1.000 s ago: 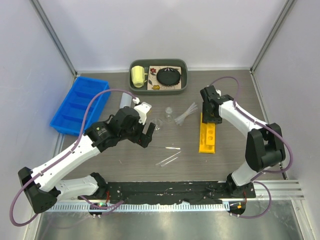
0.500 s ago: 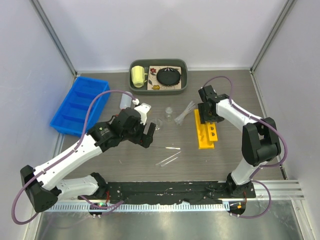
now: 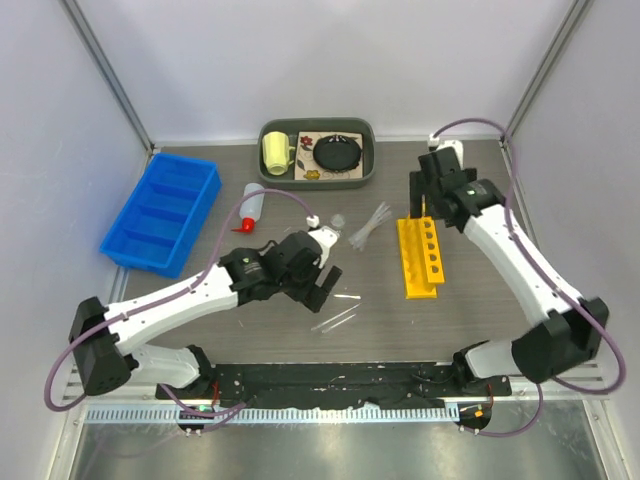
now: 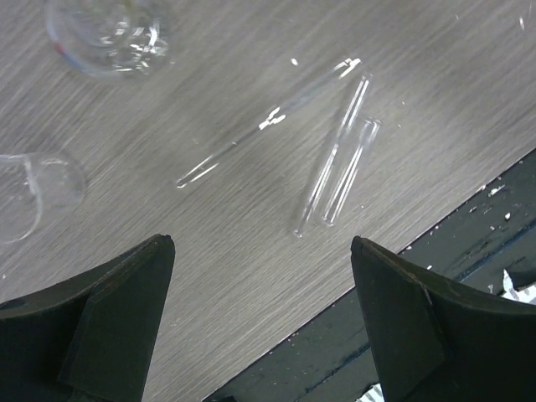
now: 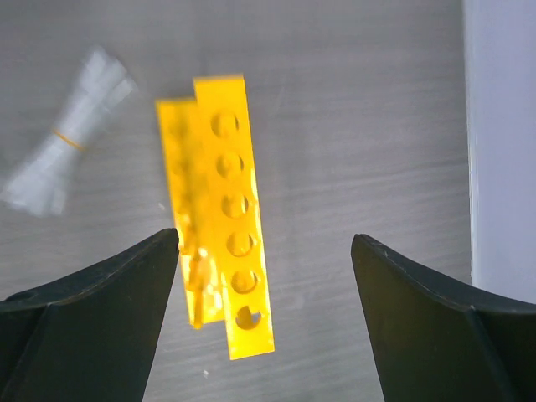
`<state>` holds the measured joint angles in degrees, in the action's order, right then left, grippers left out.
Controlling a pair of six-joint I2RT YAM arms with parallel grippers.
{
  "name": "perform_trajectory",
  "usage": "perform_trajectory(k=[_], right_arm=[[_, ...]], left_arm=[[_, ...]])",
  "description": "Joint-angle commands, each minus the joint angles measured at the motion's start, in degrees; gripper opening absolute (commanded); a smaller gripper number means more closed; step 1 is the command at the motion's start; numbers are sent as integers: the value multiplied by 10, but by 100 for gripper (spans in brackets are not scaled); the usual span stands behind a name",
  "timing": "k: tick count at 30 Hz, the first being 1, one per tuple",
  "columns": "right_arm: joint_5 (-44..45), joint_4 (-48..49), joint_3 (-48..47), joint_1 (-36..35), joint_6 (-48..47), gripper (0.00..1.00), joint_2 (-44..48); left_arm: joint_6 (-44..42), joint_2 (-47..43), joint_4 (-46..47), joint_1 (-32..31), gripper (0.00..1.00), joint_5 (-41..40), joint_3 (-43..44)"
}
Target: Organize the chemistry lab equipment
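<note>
Two wide-open, empty grippers hover ready to grasp: left gripper point(image 4: 261, 244) over glass tubes point(image 4: 339, 172), right gripper point(image 5: 264, 241) over seemingly upright yellow rack point(image 5: 234, 243).

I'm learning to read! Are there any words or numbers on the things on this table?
None can be read.
The small clear glass beaker has a red mark, too blurred to read.
The flowery card in the grey-green plastic tray shows only pictures.

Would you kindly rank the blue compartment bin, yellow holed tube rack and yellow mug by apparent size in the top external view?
Largest: blue compartment bin
Then: yellow holed tube rack
Smallest: yellow mug
</note>
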<state>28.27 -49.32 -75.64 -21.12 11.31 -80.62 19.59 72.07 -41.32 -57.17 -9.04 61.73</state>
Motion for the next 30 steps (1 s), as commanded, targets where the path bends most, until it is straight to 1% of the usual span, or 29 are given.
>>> perform_trajectory(k=[1, 3, 5, 9, 10, 16, 18, 25, 30], right_arm=[[-36, -33, -80, -22, 6, 90, 63], [-44, -54, -84, -35, 6, 90, 71], [-45, -66, -75, -59, 9, 90, 87], [-79, -63, -41, -81, 18, 90, 127], [-88, -61, -26, -82, 20, 90, 135], [-126, -56, 12, -87, 24, 91, 193], [-134, -56, 19, -87, 23, 91, 208], [-153, -54, 49, -88, 25, 91, 231], [-188, -48, 49, -87, 35, 91, 247]], left_arm=[[-4, 35, 54, -36, 91, -31, 18], [-16, 59, 76, -54, 91, -38, 12], [-30, 79, 84, -66, 91, -66, 8], [-71, 125, 97, -70, 91, -82, 20], [-95, 140, 94, -70, 92, -80, 23], [-180, 179, 89, -69, 96, -45, 41], [-211, 185, 103, -63, 96, -14, 38], [-236, 216, 130, -29, 96, 64, 30], [-243, 246, 156, -8, 96, 83, 27]])
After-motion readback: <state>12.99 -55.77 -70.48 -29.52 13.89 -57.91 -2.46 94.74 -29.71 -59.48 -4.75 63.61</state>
